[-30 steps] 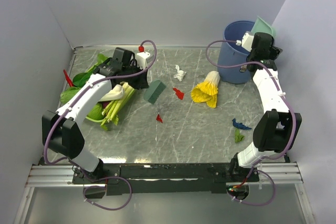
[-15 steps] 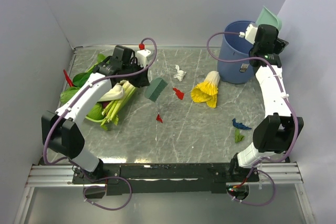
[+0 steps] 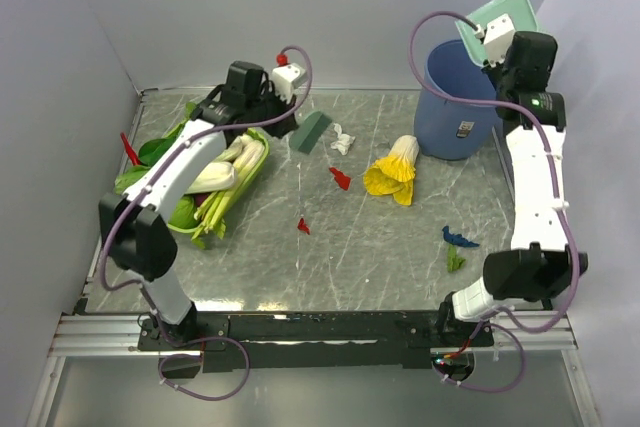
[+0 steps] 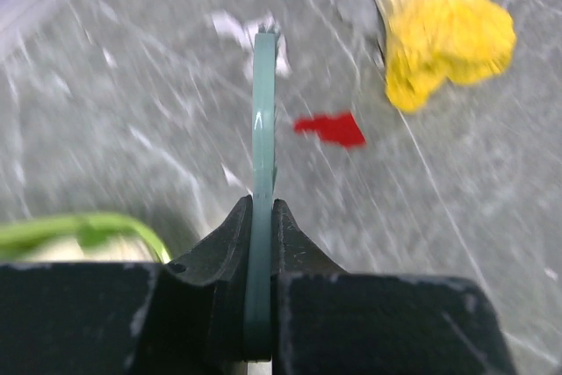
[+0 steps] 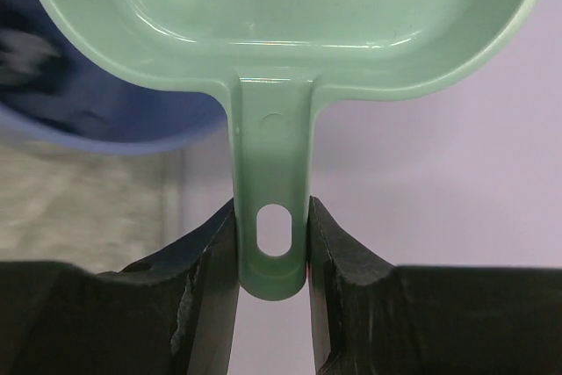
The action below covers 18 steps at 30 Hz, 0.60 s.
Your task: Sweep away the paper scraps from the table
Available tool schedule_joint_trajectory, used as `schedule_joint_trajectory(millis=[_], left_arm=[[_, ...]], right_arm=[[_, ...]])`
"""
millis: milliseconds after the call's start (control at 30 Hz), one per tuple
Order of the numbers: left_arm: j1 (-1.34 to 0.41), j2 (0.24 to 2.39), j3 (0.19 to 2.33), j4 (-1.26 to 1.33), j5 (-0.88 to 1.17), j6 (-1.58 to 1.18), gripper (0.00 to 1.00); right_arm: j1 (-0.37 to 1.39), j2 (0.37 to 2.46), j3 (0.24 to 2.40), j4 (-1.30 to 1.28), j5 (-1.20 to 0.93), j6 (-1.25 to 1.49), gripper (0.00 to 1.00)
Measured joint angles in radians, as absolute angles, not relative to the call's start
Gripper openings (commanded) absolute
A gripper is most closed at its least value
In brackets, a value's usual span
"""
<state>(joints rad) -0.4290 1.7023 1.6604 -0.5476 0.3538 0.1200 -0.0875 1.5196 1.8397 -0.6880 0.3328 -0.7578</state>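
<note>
**Counter stock: both tools loaded**

I log the left tool (image 4: 262, 226) clenched on a thin dark-green flat sweeper blade (image 4: 263, 111) near the far edge. The right tool (image 5: 272, 212) grasps a pale-green plastic dustpan (image 5: 281, 15) by its handle, above the blue plastic bucket (image 3: 450, 112) at the far right corner. Small crumpled paper scraps (image 3: 340, 179) lie on the grey-green marbled counter (image 3: 380, 267): white and red mid-counter, blue and green near the right edge.

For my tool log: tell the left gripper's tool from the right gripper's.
The sweeper in the left gripper is a dark green flat slab, well above the table near the white scrap; the dustpan in the right gripper is a pale mint scoop, high beside the blue bin. Both are clamped.
</note>
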Motion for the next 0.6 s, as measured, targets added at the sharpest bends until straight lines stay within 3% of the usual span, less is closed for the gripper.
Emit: schedule_joint_trajectory(millis=[100, 333, 600], left_arm=[[-0.442, 1.776, 1.716, -0.467, 0.356, 0.15, 0.01], [-0.465, 1.991, 1.881, -0.238, 0.405, 0.057, 0.01], [-0.538, 2.281, 2.072, 0.002, 0.441, -0.195, 0.01]], right_arm=[[-0.088, 1.444, 1.822, -0.749, 0.175, -0.627, 0.0], [-0.047, 1.133, 1.496, -0.801, -0.16, -0.42, 0.0], [-0.026, 1.053, 1.269, -0.88, -0.223, -0.369, 0.0]])
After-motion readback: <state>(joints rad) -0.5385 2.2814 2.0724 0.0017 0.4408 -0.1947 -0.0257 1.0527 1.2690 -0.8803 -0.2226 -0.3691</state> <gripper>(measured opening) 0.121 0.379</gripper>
